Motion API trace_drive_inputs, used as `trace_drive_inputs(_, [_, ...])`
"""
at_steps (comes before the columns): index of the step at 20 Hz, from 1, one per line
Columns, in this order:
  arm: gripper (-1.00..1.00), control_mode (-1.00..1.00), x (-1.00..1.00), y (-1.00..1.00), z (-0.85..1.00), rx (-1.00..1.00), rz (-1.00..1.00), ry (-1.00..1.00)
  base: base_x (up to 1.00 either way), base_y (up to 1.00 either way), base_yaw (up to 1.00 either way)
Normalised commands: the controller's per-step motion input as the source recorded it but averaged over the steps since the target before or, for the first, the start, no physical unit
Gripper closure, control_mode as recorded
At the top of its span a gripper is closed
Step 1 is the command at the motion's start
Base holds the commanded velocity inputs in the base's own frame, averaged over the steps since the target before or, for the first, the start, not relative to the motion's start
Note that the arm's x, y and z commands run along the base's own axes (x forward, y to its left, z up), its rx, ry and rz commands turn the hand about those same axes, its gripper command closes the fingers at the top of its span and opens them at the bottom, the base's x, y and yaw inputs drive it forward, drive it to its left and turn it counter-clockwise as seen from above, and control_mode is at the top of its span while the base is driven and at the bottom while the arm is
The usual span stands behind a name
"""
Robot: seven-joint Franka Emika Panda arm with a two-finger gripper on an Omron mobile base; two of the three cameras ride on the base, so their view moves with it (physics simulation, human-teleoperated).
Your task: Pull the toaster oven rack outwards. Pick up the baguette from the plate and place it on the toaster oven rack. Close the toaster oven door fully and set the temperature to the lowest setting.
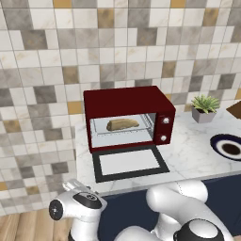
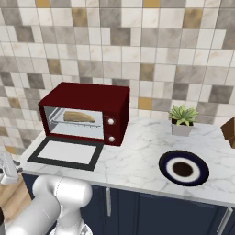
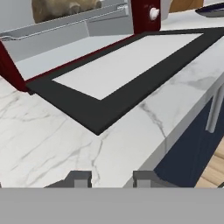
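Note:
The dark red toaster oven (image 1: 127, 99) stands on the marble counter. Its black-framed door (image 1: 129, 162) lies flat open in front of it. Inside, the tan baguette (image 1: 122, 124) rests on the pale grey rack (image 1: 120, 133). Two silver knobs (image 1: 165, 120) sit on the oven's right side. The dark blue plate (image 2: 166, 165) lies bare to the right. My gripper (image 3: 113, 178) hovers low at the counter's front edge, near the door's front left corner (image 3: 94, 122). Its fingers stand apart with nothing between them.
A small potted plant (image 2: 182, 120) stands at the back right by the tiled wall. A brown object (image 2: 229, 131) shows at the right edge. Dark blue cabinets with a bar handle (image 3: 214, 109) run below the counter edge. Bare marble lies between the oven and the plate.

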Motion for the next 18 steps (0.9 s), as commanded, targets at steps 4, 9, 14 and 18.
trace_drive_inputs(4, [1.0,-1.0,0.0,0.0,0.0,0.0,0.0,0.0,0.0,0.0,0.0])
trace_drive_inputs(9, [1.0,-1.0,0.07,0.0,0.0,0.0,0.0,0.02,0.0,0.0,0.0])
trace_drive_inputs(14, [1.0,-1.0,0.29,-0.11,0.0,0.0,0.0,0.01,0.0,0.0,0.0])
trace_drive_inputs(18, [1.0,-1.0,0.32,-0.2,0.0,0.0,0.0,0.0,0.0,0.0,0.0])
